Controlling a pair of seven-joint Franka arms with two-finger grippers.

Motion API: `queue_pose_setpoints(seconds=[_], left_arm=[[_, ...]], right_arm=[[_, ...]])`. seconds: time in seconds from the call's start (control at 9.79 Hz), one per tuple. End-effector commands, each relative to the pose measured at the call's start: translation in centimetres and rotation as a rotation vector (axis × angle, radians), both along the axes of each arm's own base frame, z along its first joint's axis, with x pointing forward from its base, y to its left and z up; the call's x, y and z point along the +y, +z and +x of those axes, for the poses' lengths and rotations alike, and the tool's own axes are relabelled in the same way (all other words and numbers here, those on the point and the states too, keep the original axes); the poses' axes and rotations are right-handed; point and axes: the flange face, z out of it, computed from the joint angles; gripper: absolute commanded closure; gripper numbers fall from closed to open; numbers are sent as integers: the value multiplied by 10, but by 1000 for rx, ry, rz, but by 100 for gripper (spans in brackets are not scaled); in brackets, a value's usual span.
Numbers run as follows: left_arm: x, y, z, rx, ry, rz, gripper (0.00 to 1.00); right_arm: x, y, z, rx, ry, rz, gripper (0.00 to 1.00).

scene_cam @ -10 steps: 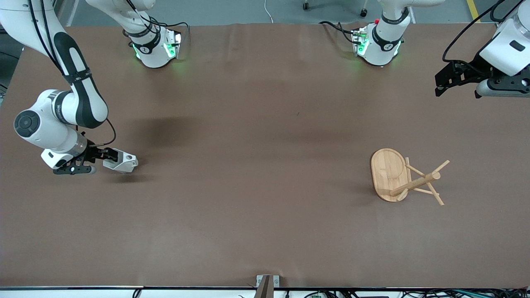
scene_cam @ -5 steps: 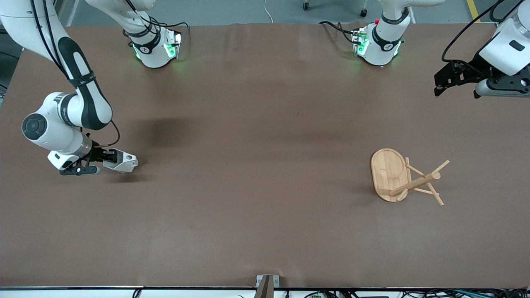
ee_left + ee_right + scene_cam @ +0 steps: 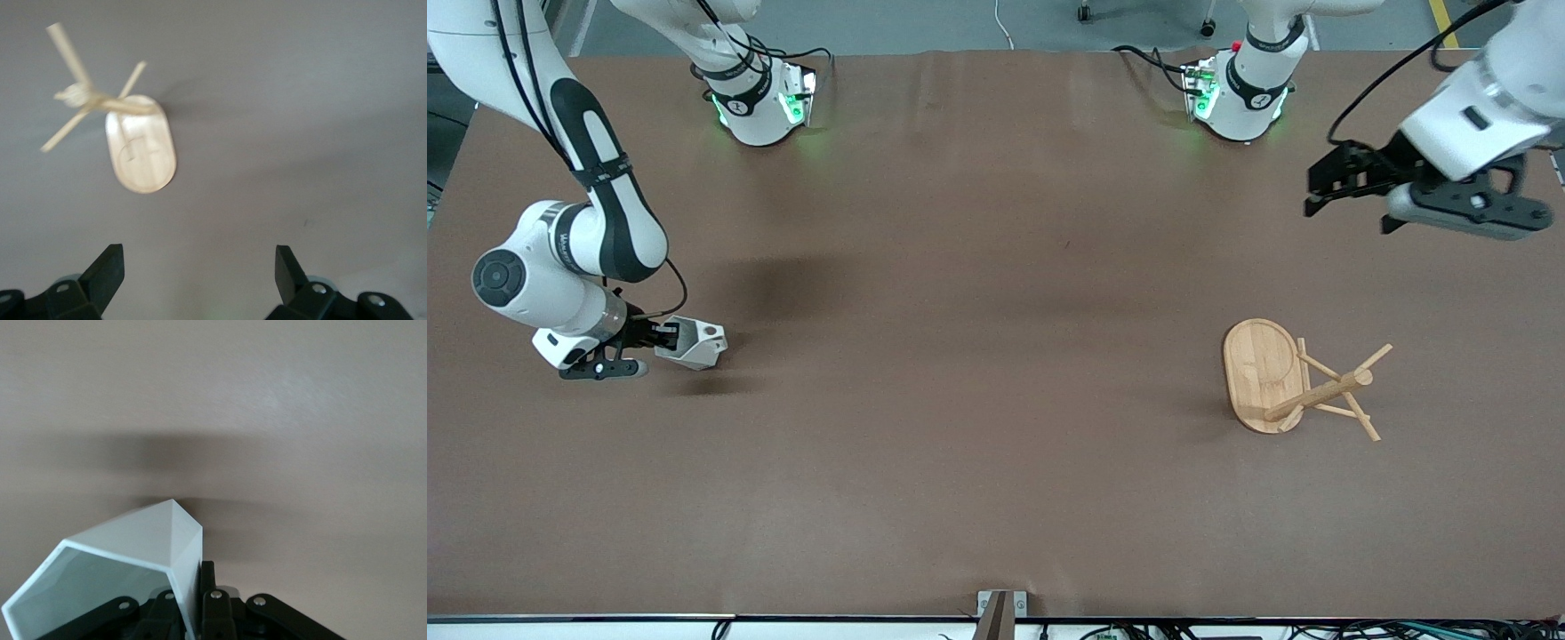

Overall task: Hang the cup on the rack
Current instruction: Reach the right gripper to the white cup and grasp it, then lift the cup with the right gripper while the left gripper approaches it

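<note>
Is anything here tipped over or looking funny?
Yes, the cup. The light bamboo mug rack toward the left arm's end of the table stands upright, its oval base flat and its post and pegs raised. The right gripper holds the faceted white cup tilted; the open left gripper hovers above the table.

matte white cup [image 3: 694, 344], its inside faintly bluish. pale bamboo rack [image 3: 1294, 380], washed almost cream in the left wrist view. plain brown table [image 3: 978, 356]. 2 black grippers on white arms with black bands.
</note>
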Motion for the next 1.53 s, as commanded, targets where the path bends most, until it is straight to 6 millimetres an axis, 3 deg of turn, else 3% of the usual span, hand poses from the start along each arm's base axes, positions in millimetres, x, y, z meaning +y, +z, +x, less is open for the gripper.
queue_pose_setpoints(seconds=[0.0, 0.1, 0.31, 0.51, 0.72, 0.82, 0.92, 1.12, 1.43], left_arm=[[-78, -17, -10, -22, -149, -24, 0], [-124, -19, -25, -48, -242, -35, 0], [-178, -27, -51, -48, -367, -39, 0], [-232, -38, -74, -68, -509, -91, 0], [-277, -46, -89, -122, -583, -154, 0], [-291, -52, -91, -149, -638, -186, 0], [-298, -63, -84, -163, -698, -236, 0], [-307, -85, -72, -192, -802, -282, 0], [-314, -107, -65, -201, -896, -301, 0]], right_arm=[[39, 82, 38, 29, -74, 195, 100], [64, 105, 44, 55, -128, 283, 100], [132, 130, 43, 65, -159, 457, 100], [206, 126, 30, 132, -170, 639, 100], [264, 119, 11, 205, -178, 779, 100], [293, 118, 0, 231, -170, 839, 100], [310, 117, -7, 243, -133, 900, 100], [325, 101, -28, 309, -111, 1019, 100], [355, 108, -40, 339, -144, 1119, 100]])
